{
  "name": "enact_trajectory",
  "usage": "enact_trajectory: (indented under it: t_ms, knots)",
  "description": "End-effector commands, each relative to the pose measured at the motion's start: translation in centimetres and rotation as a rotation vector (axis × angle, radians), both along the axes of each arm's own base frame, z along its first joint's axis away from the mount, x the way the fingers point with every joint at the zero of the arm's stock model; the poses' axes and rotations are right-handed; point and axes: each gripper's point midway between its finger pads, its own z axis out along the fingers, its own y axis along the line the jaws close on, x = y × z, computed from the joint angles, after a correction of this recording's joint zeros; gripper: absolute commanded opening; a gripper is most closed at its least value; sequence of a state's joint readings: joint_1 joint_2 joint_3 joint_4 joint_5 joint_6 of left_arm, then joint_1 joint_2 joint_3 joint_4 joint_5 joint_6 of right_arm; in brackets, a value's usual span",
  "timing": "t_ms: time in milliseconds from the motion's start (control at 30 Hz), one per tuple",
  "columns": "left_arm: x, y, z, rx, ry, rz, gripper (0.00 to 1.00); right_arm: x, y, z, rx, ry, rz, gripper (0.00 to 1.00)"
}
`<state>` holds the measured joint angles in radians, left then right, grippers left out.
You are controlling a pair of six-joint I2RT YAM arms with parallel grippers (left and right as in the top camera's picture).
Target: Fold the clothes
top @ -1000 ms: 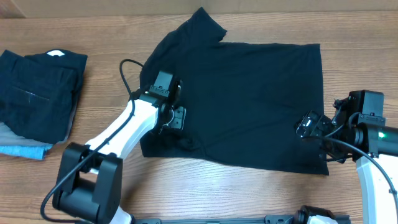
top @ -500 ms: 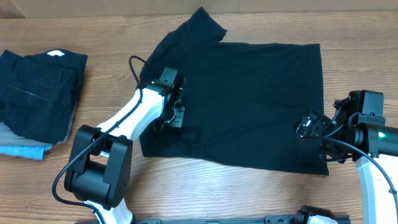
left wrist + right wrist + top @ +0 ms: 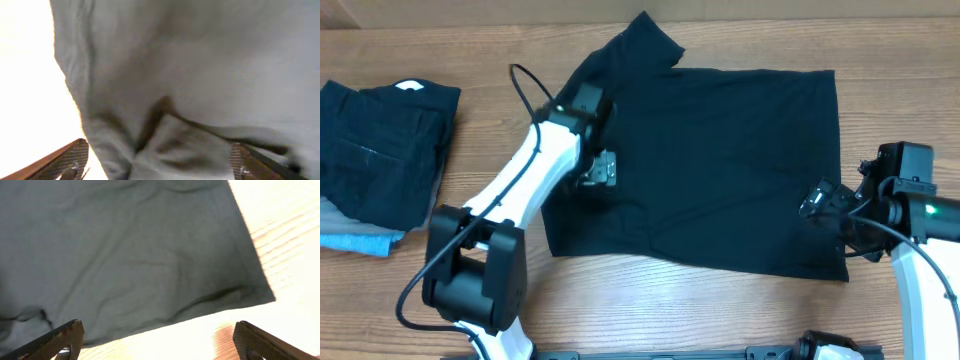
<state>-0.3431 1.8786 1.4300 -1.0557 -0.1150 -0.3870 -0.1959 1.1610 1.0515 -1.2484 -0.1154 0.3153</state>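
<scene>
The plain black short-sleeved T-shirt (image 3: 720, 160) lies spread on the middle of the pale wooden bench (image 3: 470, 40). Its hem is towards the right arm, and one sleeve (image 3: 645, 35) pokes out at the far edge.

It looks like thin, soft knit that is light and completely limp, so it will probably sag and drag from any single pinch rather than hold a shape. The fabric shows shallow creases and a small bunched ridge under the left wrist camera, which suggests it gathers easily when pushed. It seems unlikely to slip once pinched, and nothing about it is fragile. The best places to grasp appear to be edges and corners, such as the hem corner (image 3: 840, 270) near the right arm and the shoulder or side edge near the left. Lifting two points together should keep the fold line straight.

The left gripper (image 3: 598, 172) sits low over the shirt's left part with its fingers (image 3: 67, 157) spread wide and holding nothing, the cloth ridge lying between them. The right gripper (image 3: 817, 203) hangs over the hem end, its fingers (image 3: 60, 337) also wide apart and empty.

At the bench's left end is a stack of folded dark and pale garments (image 3: 380, 150). The top one carries a small white tag (image 3: 410, 86), too small to read. No brand, print or neck label shows on the shirt.
</scene>
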Motion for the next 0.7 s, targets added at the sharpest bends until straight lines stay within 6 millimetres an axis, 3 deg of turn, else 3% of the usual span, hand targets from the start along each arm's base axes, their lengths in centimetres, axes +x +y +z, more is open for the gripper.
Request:
enact_trajectory:
  t_ms: [0, 133, 200, 300, 500, 667]
  knots:
    - [2.0, -0.9, 4.4, -0.231, -0.079, 0.074, 0.95, 0.2, -2.0, -2.1, -0.074, 0.102, -0.092, 1.00]
    - [2.8, 2.1, 7.0, -0.255, -0.156, 0.136, 0.97, 0.6, -4.0, -5.2, -0.055, 0.218, -0.240, 1.00]
    - [3.0, 3.2, 6.9, -0.250, -0.159, 0.163, 0.98, 0.4, -6.2, -6.7, -0.026, 0.270, -0.388, 1.00]
    - [3.6, 4.2, 6.9, -0.247, -0.180, 0.188, 1.00, -0.5, -8.2, -8.9, 0.005, 0.355, -0.474, 1.00]
    - [3.9, 4.3, 7.0, -0.249, -0.191, 0.188, 1.00, -1.7, -7.5, -11.0, 0.049, 0.447, -0.540, 0.97]
    - [3.9, 4.3, 7.0, -0.249, -0.192, 0.188, 1.00, -2.9, -6.8, -14.3, 0.058, 0.440, -0.568, 0.97]
